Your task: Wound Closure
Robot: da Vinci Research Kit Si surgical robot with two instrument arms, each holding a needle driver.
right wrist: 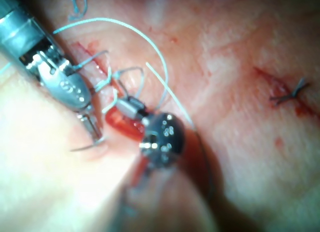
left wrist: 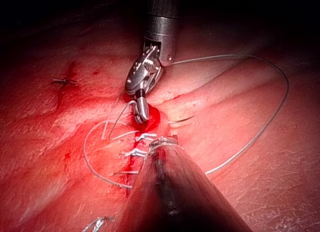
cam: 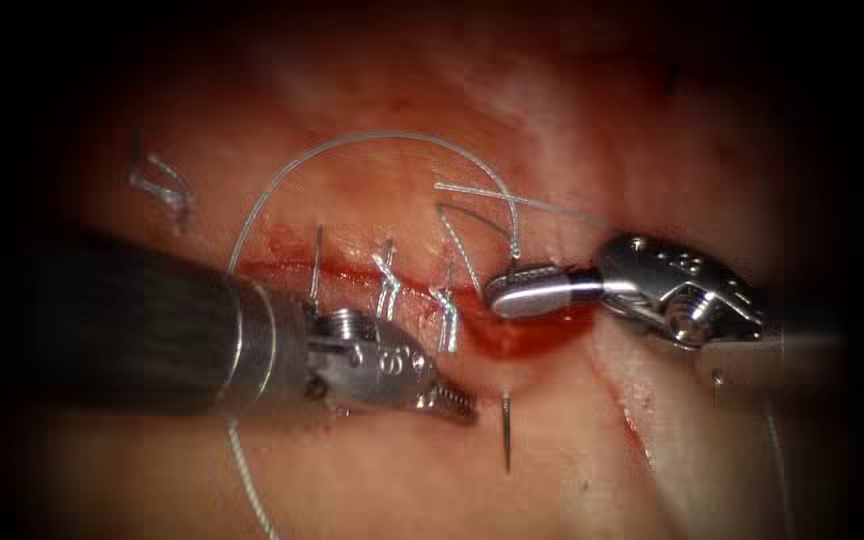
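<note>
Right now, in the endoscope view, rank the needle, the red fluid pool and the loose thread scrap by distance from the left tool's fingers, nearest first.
1. Needle, just right of the left tool's fingers, sticking out of the tissue.
2. Red fluid pool, up and right, in the cut, beneath the right tool, which grips the needle's rear end.
3. Loose thread scrap, far upper left.

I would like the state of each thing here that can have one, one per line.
Left hand: shut, beside the needle, grip unclear.
Right hand: shut on the needle's rear end, at the cut.
Needle: partly in the tissue, point end out below the cut.
Thread: slack, looping above the cut.
Cut: stitched at left, open with red fluid at right.
</note>
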